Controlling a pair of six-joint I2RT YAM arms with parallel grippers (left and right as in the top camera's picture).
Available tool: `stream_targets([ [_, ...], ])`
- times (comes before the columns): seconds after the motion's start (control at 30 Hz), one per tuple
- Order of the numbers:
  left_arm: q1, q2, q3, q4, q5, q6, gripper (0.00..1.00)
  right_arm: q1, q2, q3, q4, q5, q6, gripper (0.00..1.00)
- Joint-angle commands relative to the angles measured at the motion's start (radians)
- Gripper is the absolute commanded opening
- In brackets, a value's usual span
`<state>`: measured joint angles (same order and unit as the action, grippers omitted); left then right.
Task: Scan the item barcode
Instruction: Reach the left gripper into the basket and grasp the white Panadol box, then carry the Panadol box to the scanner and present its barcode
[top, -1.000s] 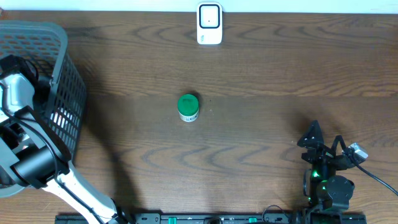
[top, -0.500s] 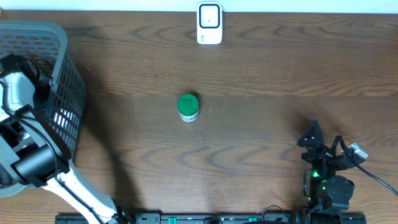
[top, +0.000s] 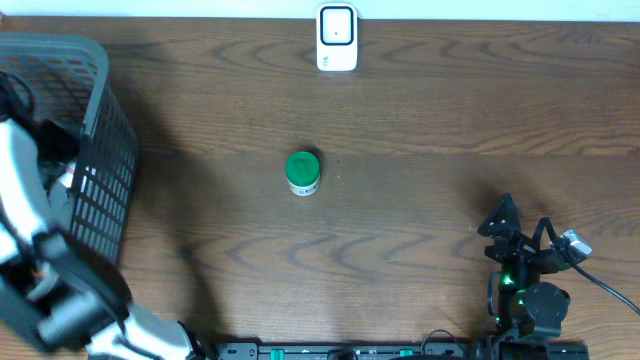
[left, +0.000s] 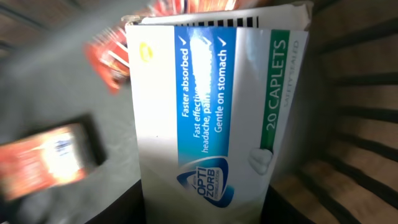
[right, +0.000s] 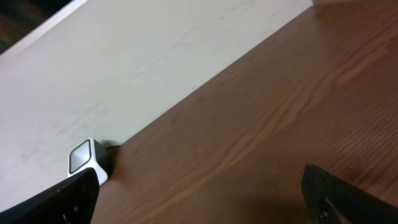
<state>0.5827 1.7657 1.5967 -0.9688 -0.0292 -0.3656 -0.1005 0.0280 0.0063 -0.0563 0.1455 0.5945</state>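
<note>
In the left wrist view a white box (left: 205, 118) with a blue band and green "20 CAPLETS" print fills the frame. My left gripper (left: 202, 214) is shut on its lower end, a dark finger (left: 118, 208) on either side. A strip of dark bars (left: 217, 22) runs along the box's top edge. Overhead, the left arm (top: 25, 200) reaches into the grey basket (top: 105, 120), and the box is hidden there. The white scanner (top: 337, 38) stands at the far edge. My right gripper (top: 522, 226) rests open near the front right, holding nothing.
A green-lidded jar (top: 302, 172) stands mid-table. Orange packets (left: 43, 162) lie in the basket beside the box. The right wrist view shows the scanner (right: 84, 160) by the pale wall and bare wood between the open fingers (right: 68, 199).
My left gripper has shut on the caplets box. The left arm has risen inside the basket. The right arm has not moved.
</note>
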Motion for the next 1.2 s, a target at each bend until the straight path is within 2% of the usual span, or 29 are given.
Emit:
stream_targets([
  [0.0,0.006,-0.195,0.01,-0.018,-0.004,0.005,0.44,-0.014,-0.003,-0.001,-0.005,-0.001,-0.008,0.99],
  [0.1,0.003,-0.374,0.01,-0.014,0.031,0.004,0.44,-0.014,-0.003,-0.001,-0.004,-0.001,-0.008,0.99],
  [0.13,0.0,-0.459,0.01,-0.01,0.082,0.005,0.48,-0.014,-0.003,-0.001,-0.004,-0.001,-0.008,0.99],
  [0.23,-0.017,-0.579,0.01,-0.007,0.193,0.005,0.49,-0.014,-0.003,-0.001,-0.005,-0.001,-0.008,0.99],
  [0.37,-0.134,-0.711,0.01,-0.026,0.365,0.006,0.49,-0.014,-0.003,-0.001,-0.005,-0.001,-0.008,0.99],
  [0.47,-0.266,-0.729,0.006,-0.072,0.407,0.014,0.49,-0.014,-0.003,-0.001,-0.004,-0.001,-0.008,0.99],
  [0.67,-0.6,-0.694,-0.064,-0.105,0.401,0.104,0.49,-0.014,-0.003,-0.001,-0.004,-0.001,-0.008,0.99],
  [0.7,-0.708,-0.659,-0.08,-0.103,0.377,0.15,0.49,-0.014,-0.003,-0.001,-0.005,-0.001,-0.008,0.99],
  [0.87,-0.969,-0.517,-0.09,-0.095,0.301,0.293,0.5,-0.014,-0.003,-0.001,-0.004,-0.001,-0.008,0.99],
  [1.03,-1.165,-0.341,-0.09,-0.051,0.301,0.463,0.5,-0.014,-0.003,-0.001,-0.004,-0.001,-0.008,0.99],
  [1.17,-1.26,-0.191,-0.09,-0.003,0.301,0.555,0.5,-0.014,-0.003,-0.001,-0.004,-0.001,-0.008,0.99],
])
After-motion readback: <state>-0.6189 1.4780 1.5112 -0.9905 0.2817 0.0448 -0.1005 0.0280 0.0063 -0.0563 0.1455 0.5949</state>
